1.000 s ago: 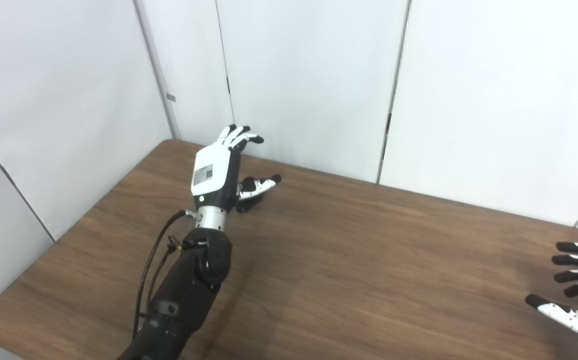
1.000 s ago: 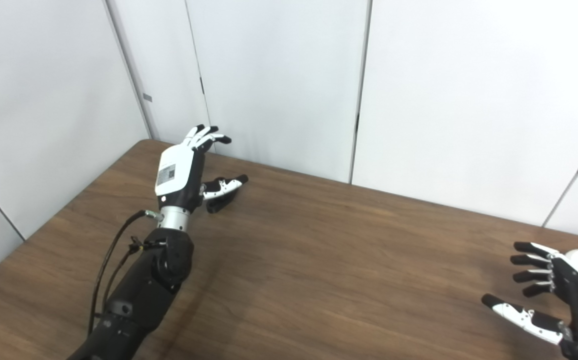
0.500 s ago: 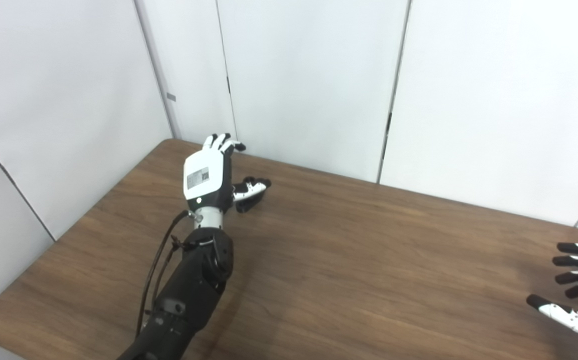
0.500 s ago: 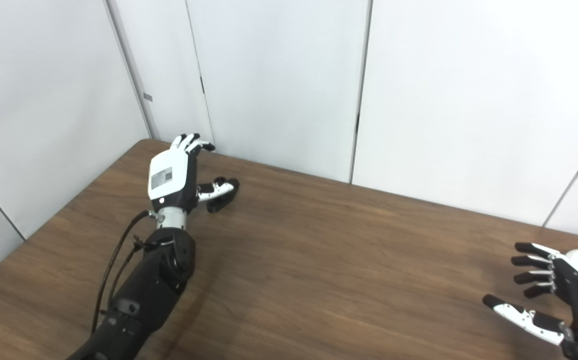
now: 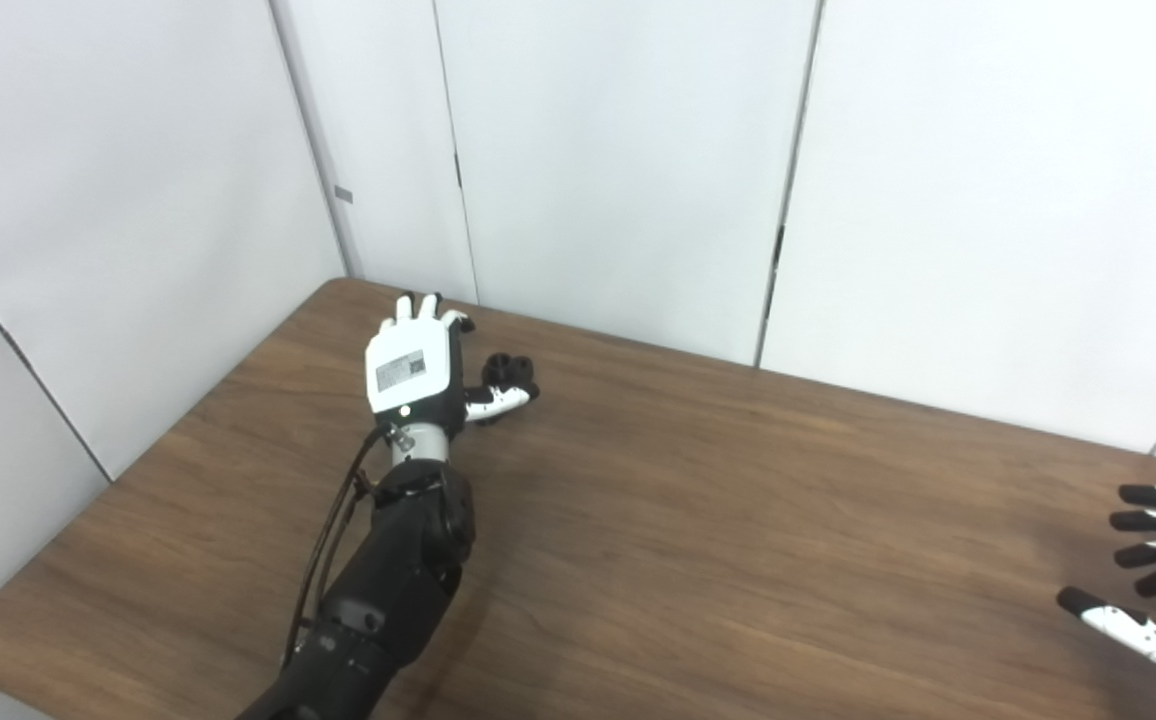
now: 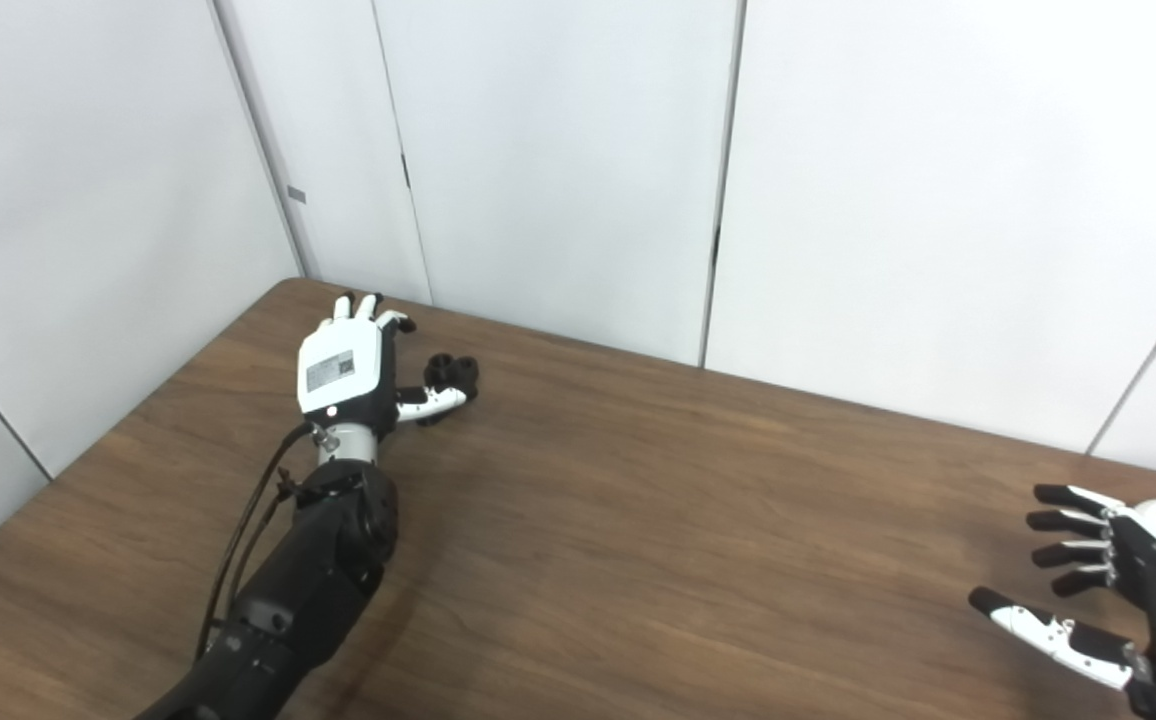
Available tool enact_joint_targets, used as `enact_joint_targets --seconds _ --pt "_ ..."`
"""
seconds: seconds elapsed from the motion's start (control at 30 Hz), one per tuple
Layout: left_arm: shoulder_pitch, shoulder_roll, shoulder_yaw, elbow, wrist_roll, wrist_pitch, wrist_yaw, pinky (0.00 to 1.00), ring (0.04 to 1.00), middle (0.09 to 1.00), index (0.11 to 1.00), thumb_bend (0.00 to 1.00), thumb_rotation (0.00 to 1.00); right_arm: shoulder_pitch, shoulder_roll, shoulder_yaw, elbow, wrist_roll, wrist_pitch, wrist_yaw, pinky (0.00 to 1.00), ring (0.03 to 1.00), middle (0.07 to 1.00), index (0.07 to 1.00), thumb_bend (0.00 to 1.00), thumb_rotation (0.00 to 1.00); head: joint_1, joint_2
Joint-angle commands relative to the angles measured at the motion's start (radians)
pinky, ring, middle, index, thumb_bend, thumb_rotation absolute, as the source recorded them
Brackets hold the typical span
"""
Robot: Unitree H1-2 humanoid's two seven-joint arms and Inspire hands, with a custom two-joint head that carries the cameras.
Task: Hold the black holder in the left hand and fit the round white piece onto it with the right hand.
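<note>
Left robot hand [image 5: 413, 365] beside black holder [image 5: 510, 368] — fingers spread

Bare table [image 5: 698, 540] lies between both hands; wall panels [image 5: 618, 170] bound its far edge.

Black holder's down at the far left corner

The small black holder [image 5: 510, 367] with round knobs on top sits on the wood, just beside the thumb.

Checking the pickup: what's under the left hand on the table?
The black holder shows beside the left hand, above its thumb. The hand covers whatever lies directly beneath; contact cannot be told.
</note>
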Motion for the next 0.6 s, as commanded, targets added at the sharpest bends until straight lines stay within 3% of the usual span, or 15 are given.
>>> enact_joint_targets --seconds 0.0,0.3,0.57 --pt "-0.059 0.011 0.015 0.003 0.029 0.005 0.009 0.96 1.0 0.953 0.73 0.98 0.49 -0.032 -0.013 -0.008 -0.032 0.002 -0.012 -0.003 0.43 0.559 0.657 0.705 0.6 0.0 -0.002 0.002" --pt "-0.079 -0.016 0.054 0.057 0.087 0.005 -0.037 0.89 1.0 0.95 0.689 0.96 0.46 -0.033 -0.014 -0.006 -0.031 0.001 -0.015 -0.003 0.44 0.564 0.66 0.709 0.6 0.0 -0.004 0.007" --pt "-0.09 0.007 0.023 0.124 0.074 0.004 -0.017 0.85 0.99 0.936 0.663 0.95 0.43 -0.026 -0.017 -0.007 -0.045 0.002 -0.01 0.0 0.44 0.557 0.659 0.707 0.59 0.0 -0.006 0.013"
